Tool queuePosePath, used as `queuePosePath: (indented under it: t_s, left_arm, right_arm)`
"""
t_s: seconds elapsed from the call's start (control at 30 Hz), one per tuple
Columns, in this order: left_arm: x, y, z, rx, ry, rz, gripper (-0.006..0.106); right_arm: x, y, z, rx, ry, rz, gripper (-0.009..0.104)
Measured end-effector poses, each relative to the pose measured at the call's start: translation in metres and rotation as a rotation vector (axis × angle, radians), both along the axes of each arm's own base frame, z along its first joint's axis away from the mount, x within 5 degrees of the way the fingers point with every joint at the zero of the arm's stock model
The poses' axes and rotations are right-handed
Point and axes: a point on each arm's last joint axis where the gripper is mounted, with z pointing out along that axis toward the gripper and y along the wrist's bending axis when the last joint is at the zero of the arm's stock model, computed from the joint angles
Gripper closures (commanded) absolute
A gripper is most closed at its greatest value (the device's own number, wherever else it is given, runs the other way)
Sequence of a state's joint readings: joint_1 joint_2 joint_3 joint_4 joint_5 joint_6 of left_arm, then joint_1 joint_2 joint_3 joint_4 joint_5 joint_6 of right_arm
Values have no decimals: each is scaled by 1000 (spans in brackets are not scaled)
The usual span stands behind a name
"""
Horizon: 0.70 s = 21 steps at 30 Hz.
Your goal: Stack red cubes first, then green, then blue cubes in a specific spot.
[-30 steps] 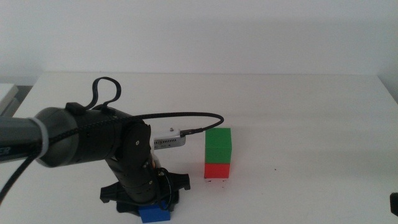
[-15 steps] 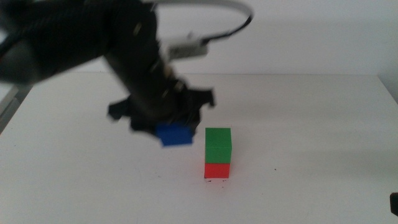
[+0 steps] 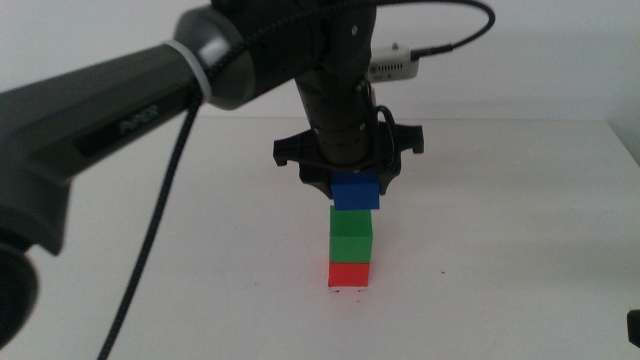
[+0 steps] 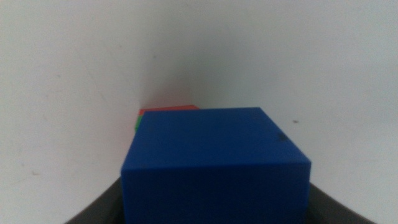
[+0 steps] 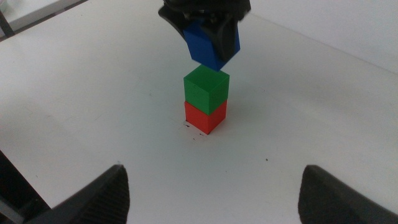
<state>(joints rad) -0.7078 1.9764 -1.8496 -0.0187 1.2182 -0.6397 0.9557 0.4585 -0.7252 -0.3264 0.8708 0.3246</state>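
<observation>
Left claw (image 3: 352, 185) holds blue cube (image 3: 357, 191) above green cube (image 3: 351, 236)

Only text: faint embossed lettering on the left arm's grey link (image 3: 120, 125), middle view, looks like a brand word but too blurred to read w/ certainty. Nothing legible on the cubes, the worktop, or in either wrist view.

I see white table (image 3: 520, 230), matte, running back to pale wall (image 3: 560, 60). Few tiny dark specks on table surface (image 3: 441, 274). Strip of lighter ledge at far corner (image 5: 37, 12).
</observation>
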Motion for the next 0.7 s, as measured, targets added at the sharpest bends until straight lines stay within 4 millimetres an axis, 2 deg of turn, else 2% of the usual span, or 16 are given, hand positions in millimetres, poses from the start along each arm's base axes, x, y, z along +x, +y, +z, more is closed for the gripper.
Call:
queuePosePath:
  t_s: [0.2,0.7]
  left_arm:
    - [5,-3,-15,30,22,6,102]
    - [6,-5,-31,55,58,13,102]
  right_arm:
    - [0,0,0,0,0,0,5]
    - [0,0,0,0,0,0,5]
